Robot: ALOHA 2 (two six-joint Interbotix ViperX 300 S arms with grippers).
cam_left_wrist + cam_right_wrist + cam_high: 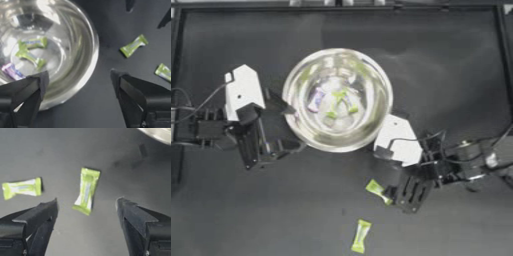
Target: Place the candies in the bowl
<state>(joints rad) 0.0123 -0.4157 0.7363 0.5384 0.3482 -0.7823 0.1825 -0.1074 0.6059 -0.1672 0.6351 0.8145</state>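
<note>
While your top view shows three candies inside the bowl [338, 100], two yellow-green candies lie at its 6 o'clock, nearest the right gripper [406, 197]. Its wrist view shows jaws apart, straddling one yellow-green candy [86, 191], long axis running along them. Your left gripper [78, 85] waits spread at the bowl's rim.

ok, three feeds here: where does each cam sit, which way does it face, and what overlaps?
Top: above the table, looking straight down at the large shiny silver metal bowl; both arms show, left gripper at the bowl's rim, right gripper below it.
Left wrist: on the left arm, looking along its open jaws at the bowl's rim.
Right wrist: on the right arm, open jaws framing a small yellow-green wrapped candy on the table.
Shared: all three show that candy and a second yellow-green candy.
</note>
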